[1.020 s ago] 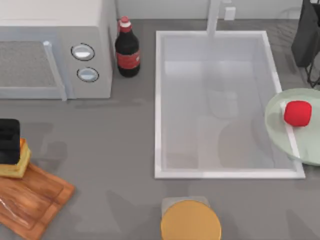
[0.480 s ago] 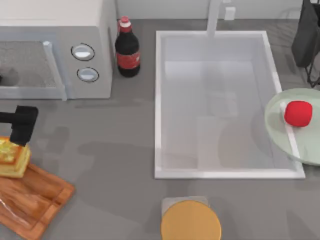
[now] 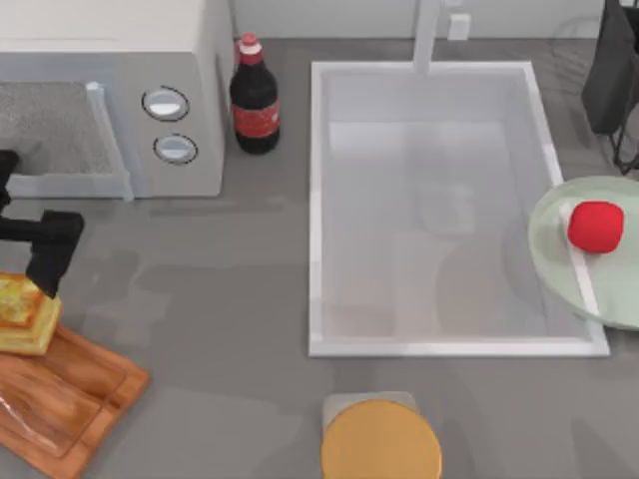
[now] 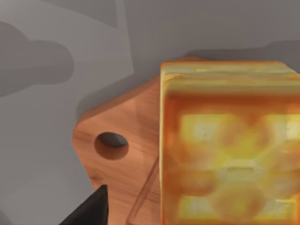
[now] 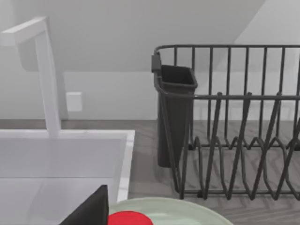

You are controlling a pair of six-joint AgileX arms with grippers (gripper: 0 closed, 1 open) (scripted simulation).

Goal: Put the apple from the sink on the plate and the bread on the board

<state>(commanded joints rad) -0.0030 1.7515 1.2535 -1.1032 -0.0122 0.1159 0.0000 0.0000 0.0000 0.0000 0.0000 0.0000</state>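
The apple (image 3: 594, 227) lies on the pale green plate (image 3: 559, 264) at the right edge of the desk (image 3: 220, 299), and that plate overlaps the right rim of the sink (image 3: 315, 210). In our right wrist view a red sliver of the apple (image 5: 127, 218) sits on the plate (image 5: 187, 211), with the sink's rim (image 5: 125, 154), the white faucet (image 5: 47, 84) and a dark wire dish rack (image 5: 234, 122) beyond. The bread (image 3: 24, 317) rests on the upper corner of the wooden board (image 3: 70, 399) at the left edge of the desk. Our left wrist view looks straight down on the bread (image 4: 229, 140), which covers part of the board (image 4: 126, 140) beside its hanging hole.

Our left hand (image 3: 40, 249) hovers just above the bread, not gripping it; we cannot tell whether its fingers are apart or together. For our right hand we cannot tell either.

Further off stand a microwave (image 3: 110, 100), a dark bottle (image 3: 254, 98) with a red label between microwave and sink, and an orange disc (image 3: 380, 441) at the near edge.
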